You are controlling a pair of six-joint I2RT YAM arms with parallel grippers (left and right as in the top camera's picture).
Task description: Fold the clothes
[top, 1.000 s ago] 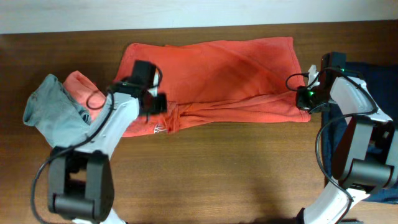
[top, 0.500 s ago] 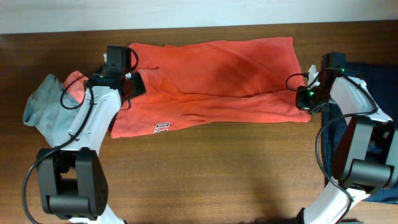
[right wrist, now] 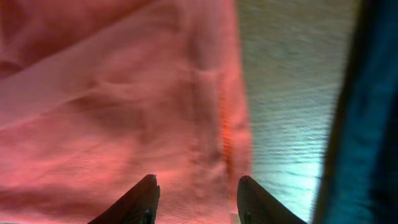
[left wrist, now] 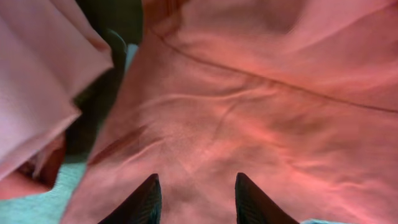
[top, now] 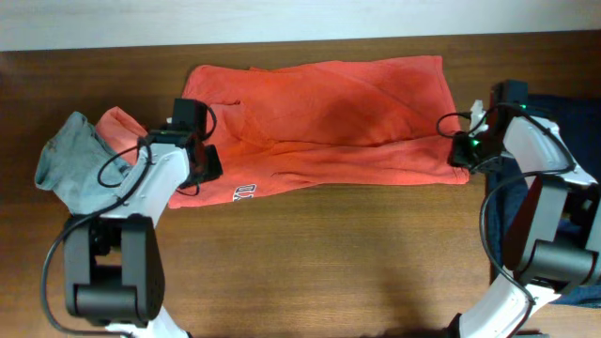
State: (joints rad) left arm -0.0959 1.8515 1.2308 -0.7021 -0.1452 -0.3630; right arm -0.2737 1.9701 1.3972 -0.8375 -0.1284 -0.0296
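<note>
I see a dark brown wooden table (top: 357, 253) filling almost the whole overhead view, its grain running left to right. Along its far edge lies a pale strip (top: 282, 19); I cannot tell whether that is wall or floor. The light is soft, with faint shadows on the near wood and a bright sheen in the right wrist view.

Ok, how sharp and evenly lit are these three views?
Overhead: sharp and evenly lit across the brown wooden table. Left wrist: very close, soft, the coral-orange fabric T-shirt washed to pink. Right wrist: blurred, the navy cloth a dark smear.
</note>
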